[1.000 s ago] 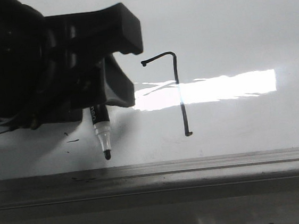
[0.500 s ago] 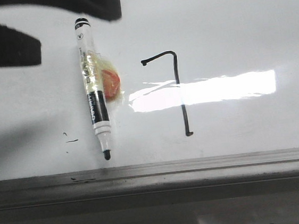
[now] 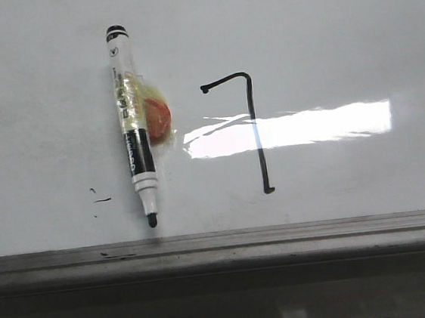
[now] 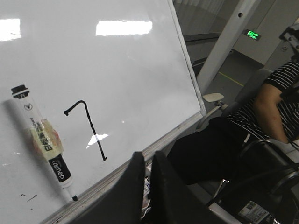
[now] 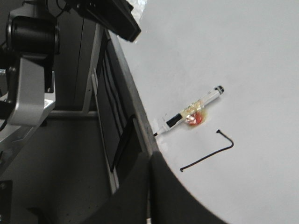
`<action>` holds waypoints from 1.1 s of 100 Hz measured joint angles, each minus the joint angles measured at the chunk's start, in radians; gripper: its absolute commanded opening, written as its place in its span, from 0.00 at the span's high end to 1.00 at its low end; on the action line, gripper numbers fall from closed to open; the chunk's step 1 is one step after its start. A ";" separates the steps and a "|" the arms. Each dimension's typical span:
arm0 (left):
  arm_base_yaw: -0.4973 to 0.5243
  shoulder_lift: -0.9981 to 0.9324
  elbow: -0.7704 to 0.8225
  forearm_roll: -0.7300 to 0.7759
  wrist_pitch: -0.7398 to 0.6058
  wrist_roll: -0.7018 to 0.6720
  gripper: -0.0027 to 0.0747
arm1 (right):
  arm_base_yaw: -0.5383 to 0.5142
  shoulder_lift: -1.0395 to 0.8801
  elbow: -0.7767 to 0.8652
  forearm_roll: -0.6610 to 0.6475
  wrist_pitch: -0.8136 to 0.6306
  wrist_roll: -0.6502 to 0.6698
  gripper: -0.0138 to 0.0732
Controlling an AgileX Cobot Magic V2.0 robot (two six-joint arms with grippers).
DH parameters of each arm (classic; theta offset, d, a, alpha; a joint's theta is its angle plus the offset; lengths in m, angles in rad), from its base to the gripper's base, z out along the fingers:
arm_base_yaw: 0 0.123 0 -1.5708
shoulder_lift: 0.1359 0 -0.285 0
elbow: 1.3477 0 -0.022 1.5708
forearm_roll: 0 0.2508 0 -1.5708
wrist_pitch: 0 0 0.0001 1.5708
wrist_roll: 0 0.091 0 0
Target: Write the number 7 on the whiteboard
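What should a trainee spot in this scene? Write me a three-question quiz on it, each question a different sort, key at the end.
1. True or false: the marker lies across the number 7 on the whiteboard.
2. Multiple choice: the marker's tip points A) toward the grey ledge, B) away from the ledge, C) at the 7.
3. Short answer: which holds the marker, the left gripper, the right gripper, or neither?

Key: 1 false: in the front view it sits apart, left of the 7. 2 A. 3 neither: both are clear of the board, and the marker stays on it by itself.
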 measured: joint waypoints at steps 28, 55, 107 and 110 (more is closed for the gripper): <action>-0.010 -0.035 0.031 0.000 -0.002 0.002 0.99 | 0.000 0.000 0.000 0.020 0.063 0.008 0.91; -0.010 -0.035 0.031 0.000 -0.002 0.002 0.99 | 0.000 0.000 0.000 0.020 0.065 0.010 0.91; 0.272 -0.035 0.285 0.725 -0.044 -0.323 0.99 | 0.000 0.000 0.000 0.021 0.065 0.012 0.91; 0.329 -0.035 0.307 0.802 -0.040 -0.419 0.99 | 0.000 0.000 0.000 0.021 0.065 0.012 0.91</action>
